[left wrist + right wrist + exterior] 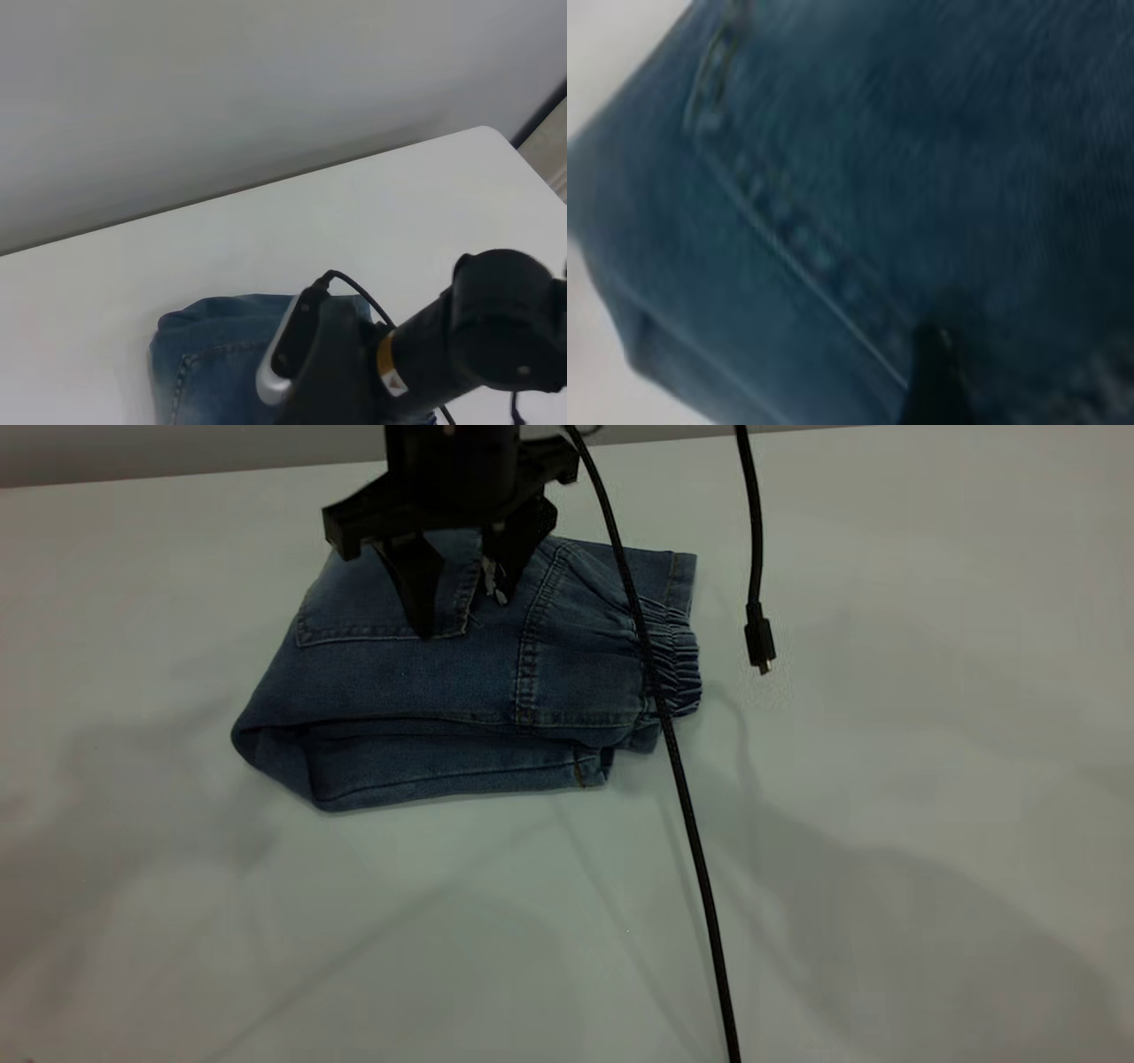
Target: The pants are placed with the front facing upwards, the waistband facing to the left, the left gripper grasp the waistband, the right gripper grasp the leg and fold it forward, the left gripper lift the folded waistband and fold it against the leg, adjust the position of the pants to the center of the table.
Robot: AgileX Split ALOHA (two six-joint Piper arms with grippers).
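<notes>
Pressing down: right gripper (456,598), fingers spread, nothing held, tips on folded pants (461,682), far side of table (886,868).
Left gripper: unseen.
Risk: dragging could unfold layers; cable (682,797) crosses waistband (673,660), might snag.

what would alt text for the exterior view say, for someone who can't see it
Folded blue denim pants lie on a white table, elastic waistband at their right end. A black gripper presses down on the back pocket at their far edge, jaws slightly apart. A black cable crosses the waistband toward the camera.
</notes>
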